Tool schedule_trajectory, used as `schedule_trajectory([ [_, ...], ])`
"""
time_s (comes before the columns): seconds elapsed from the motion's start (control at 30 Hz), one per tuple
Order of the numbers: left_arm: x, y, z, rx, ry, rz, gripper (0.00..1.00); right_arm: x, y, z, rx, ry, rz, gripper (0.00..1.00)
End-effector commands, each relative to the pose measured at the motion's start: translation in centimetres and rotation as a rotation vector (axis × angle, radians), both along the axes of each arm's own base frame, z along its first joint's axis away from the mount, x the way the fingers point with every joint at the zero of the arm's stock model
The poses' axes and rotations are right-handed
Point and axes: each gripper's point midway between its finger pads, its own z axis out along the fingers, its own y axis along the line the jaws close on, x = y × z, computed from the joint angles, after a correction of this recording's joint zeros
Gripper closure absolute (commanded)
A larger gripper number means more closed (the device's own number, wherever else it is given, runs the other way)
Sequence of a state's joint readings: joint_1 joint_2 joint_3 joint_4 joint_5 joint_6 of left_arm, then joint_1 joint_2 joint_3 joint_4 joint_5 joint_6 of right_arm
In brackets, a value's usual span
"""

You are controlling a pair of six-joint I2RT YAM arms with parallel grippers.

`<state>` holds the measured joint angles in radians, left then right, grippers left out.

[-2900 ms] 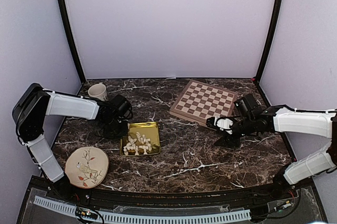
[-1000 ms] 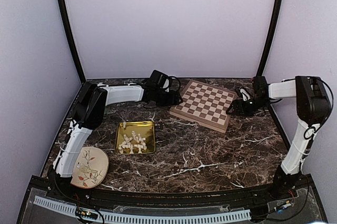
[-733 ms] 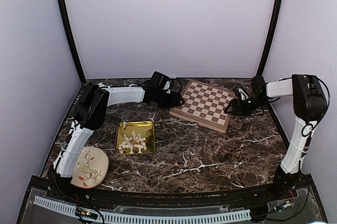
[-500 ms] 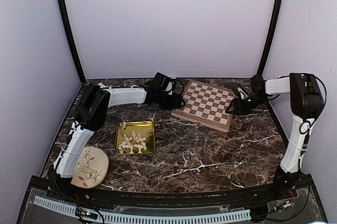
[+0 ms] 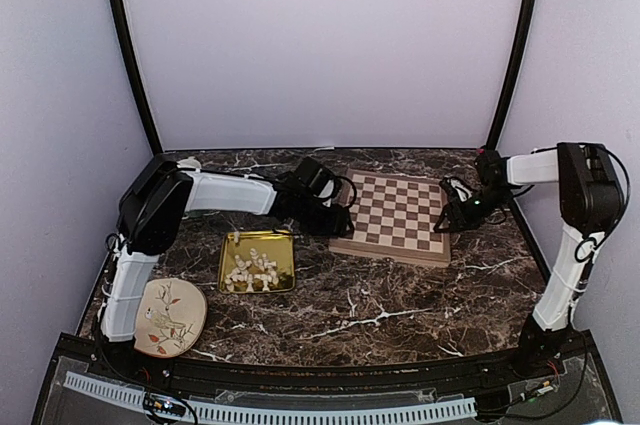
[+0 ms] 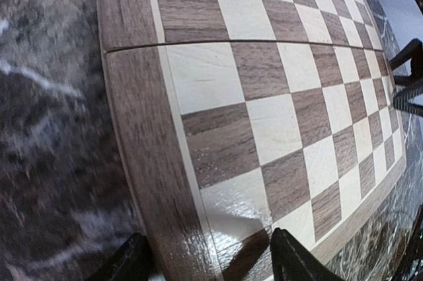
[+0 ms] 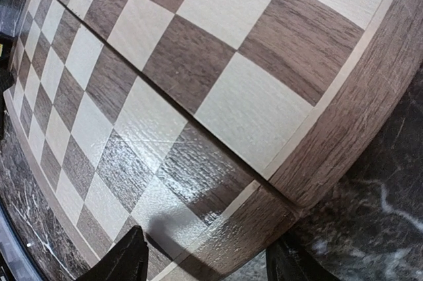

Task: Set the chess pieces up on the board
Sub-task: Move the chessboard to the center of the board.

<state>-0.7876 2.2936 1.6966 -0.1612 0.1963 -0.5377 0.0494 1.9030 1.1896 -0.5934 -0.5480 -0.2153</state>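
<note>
The board (image 5: 395, 213) lies square on the dark marble table, right of centre, with no pieces on it. My left gripper (image 5: 335, 222) is at its left rim. In the left wrist view the board (image 6: 277, 96) fills the frame and my left gripper (image 6: 208, 261) straddles the tan frame, one finger outside the edge, the other on the checkered top. My right gripper (image 5: 452, 217) holds the right rim the same way, seen in the right wrist view as the gripper (image 7: 208, 258) astride the board (image 7: 165, 63). The chess pieces (image 5: 256, 269) are heaped in the gold tray (image 5: 255, 236).
A round cream plate (image 5: 200, 305) with a bird drawing sits at the front left by my left arm's base. The gold tray lies just left of the board's near corner. Black posts and lilac walls close the back and sides.
The board has swung from skewed to square and slid nearer the front. Both grippers came with it, their jaws narrowing onto its rims.
</note>
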Motion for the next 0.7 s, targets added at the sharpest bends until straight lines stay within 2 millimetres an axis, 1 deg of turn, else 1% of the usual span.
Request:
schedule_trajectory([
  [0.0, -8.9, -3.8, 2.5, -0.079, 0.069, -0.182, 0.36, -5.9, 4.5, 1.4, 0.098, 0.064, 0.194, 0.41],
  [0.07, -10.6, -3.4, 2.0, -0.074, 0.079, -0.196, 0.36, -7.3, 4.8, 1.5, 0.099, 0.074, 0.239, 0.43],
  [0.13, -11.9, -3.0, 1.5, -0.064, 0.084, -0.209, 0.37, -8.9, 5.0, 1.3, 0.084, 0.092, 0.287, 0.44],
  [0.27, -14.5, -3.0, 1.4, -0.045, 0.09, -0.251, 0.38, -11.3, 5.2, 0.9, 0.047, 0.124, 0.358, 0.46],
  [0.37, -16.5, -3.4, 1.7, -0.032, 0.076, -0.299, 0.38, -12.3, 5.3, 0.9, 0.02, 0.122, 0.39, 0.47],
  [0.43, -17.8, -3.6, 1.8, -0.029, 0.071, -0.328, 0.39, -12.6, 5.2, 1.1, 0.008, 0.116, 0.403, 0.47],
  [0.5, -19.0, -3.4, 1.6, -0.022, 0.078, -0.343, 0.39, -13.0, 5.3, 1.2, -0.003, 0.112, 0.425, 0.47],
  [0.67, -21.5, -3.0, 1.9, -0.009, 0.08, -0.374, 0.39, -14.6, 5.4, 1.2, -0.021, 0.119, 0.491, 0.47],
])
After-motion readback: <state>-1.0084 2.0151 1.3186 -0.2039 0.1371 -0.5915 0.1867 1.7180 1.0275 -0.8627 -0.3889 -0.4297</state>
